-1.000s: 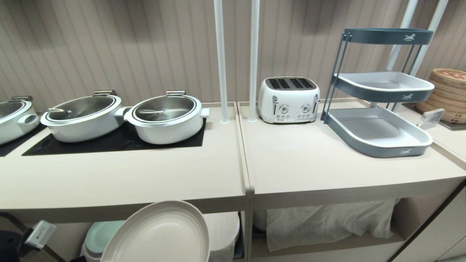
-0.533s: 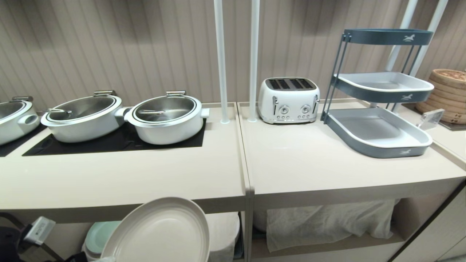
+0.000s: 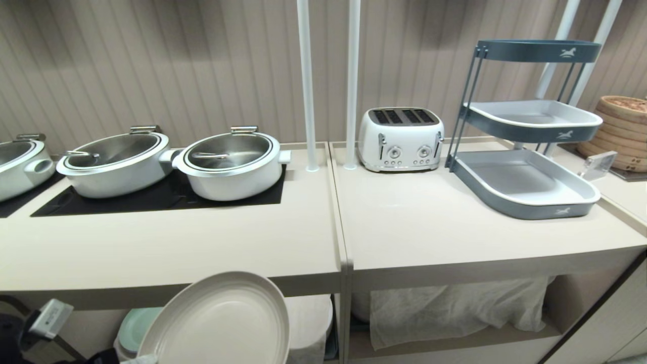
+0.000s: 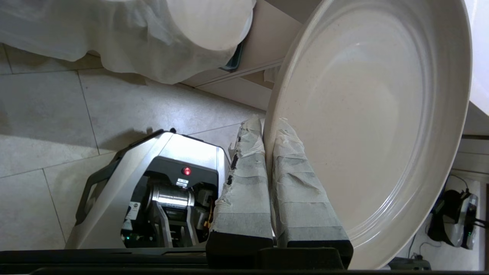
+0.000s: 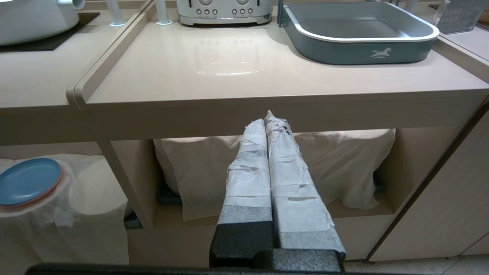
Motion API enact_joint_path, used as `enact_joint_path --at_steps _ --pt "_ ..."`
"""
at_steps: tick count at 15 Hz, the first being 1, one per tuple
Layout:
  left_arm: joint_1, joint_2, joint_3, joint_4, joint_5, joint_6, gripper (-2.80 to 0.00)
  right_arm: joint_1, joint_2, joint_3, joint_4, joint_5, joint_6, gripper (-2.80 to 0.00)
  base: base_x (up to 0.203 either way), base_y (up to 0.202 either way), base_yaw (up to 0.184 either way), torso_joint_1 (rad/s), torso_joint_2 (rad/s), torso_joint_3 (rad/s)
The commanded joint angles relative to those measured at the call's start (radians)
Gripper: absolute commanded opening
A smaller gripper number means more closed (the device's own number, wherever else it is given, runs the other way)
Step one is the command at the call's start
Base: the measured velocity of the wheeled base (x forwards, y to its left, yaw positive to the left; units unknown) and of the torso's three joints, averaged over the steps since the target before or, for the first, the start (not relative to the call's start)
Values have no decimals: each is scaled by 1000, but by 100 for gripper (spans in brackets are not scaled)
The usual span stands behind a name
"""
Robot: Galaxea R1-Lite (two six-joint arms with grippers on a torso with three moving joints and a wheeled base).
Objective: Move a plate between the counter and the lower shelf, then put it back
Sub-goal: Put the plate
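While your left jaws pinched only the plate (image 4: 366,126) rim, it could have slipped; right jaws pressed together.

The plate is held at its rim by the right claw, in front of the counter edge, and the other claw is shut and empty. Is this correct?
Not quite: the left claw holds the plate at its rim, as the left wrist view shows. The plate does hang in front of the counter edge. The shut, empty one is the right claw, seen in the right wrist view.
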State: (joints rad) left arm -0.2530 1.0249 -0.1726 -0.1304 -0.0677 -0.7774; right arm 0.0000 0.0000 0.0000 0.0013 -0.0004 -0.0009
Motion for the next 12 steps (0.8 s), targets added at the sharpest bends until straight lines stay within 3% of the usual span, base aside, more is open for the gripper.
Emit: enact_joint_path --at_steps 1,12 --pt "1 -6 1 2 0 -6 -280 0 0 0 -1 0 -1 -280 0 0 0 0 0 0" --pt "-2 -40 -8 40 -9 -5 -280 0 0 0 -1 0 -1 -280 0 0 0 0 0 0"
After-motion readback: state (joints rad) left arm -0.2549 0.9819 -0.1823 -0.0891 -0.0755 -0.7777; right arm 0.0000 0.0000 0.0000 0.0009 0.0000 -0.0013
